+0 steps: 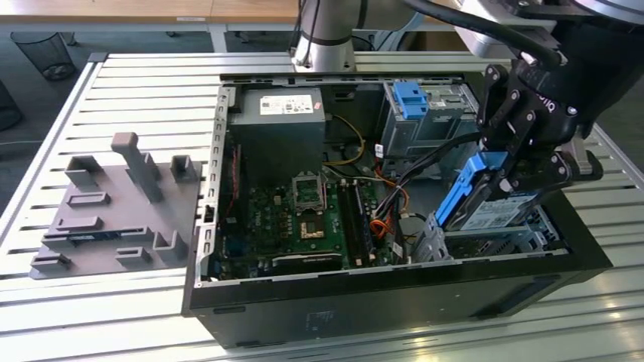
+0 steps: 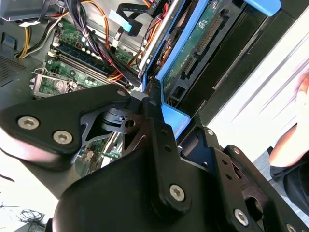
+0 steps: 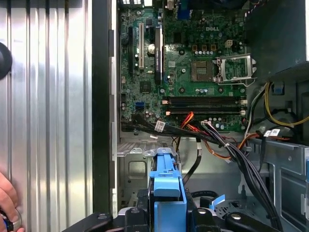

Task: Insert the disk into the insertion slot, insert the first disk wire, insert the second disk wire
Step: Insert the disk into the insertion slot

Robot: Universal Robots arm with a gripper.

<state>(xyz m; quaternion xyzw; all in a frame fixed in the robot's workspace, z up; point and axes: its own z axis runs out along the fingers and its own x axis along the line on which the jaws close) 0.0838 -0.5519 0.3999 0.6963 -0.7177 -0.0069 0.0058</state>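
Jaws are pinching the disk point(image 1: 495, 205) by its blue frame point(image 1: 465, 185), w/ a black finger point(image 1: 523, 124) on each side. In the exterior view the disk hangs tilted, label side up, sloping down from the jaws. Its low end is at the mouth of the slot point(image 1: 508, 241), the silver cage right under the jaws. Can't tell if disk & slot touch.

In the second wrist view the disk's point(image 2: 203, 43) green circuit side w/ connectors runs away from the jaws. The blue frame point(image 2: 175, 118) is clamped against a finger point(image 2: 159, 140). In the first wrist view the frame point(image 3: 166, 198) sticks out straight ahead from between the jaws.

Just beyond the jaws, inside the case point(image 1: 403, 294), is a bundle of black, orange & red cables point(image 1: 403, 188). It also shows in the first wrist view point(image 3: 227, 145). Past those is the mobo point(image 1: 302, 215), flat on the case floor; the first wrist view shows it ahead of the jaws point(image 3: 193, 58). The taller grey bay w/ a blue tab point(image 1: 412, 105) stands beside the jaws, apart from them. The PSU point(image 1: 277, 124) is further off.

The case sits on a slatted metal worktop point(image 1: 121, 83). A grey fixture point(image 1: 111, 204) is well apart from the jaws, on the other side of the case. In the first wrist view, part of a hand point(image 3: 6, 203) rests on the worktop slats outside the case wall.
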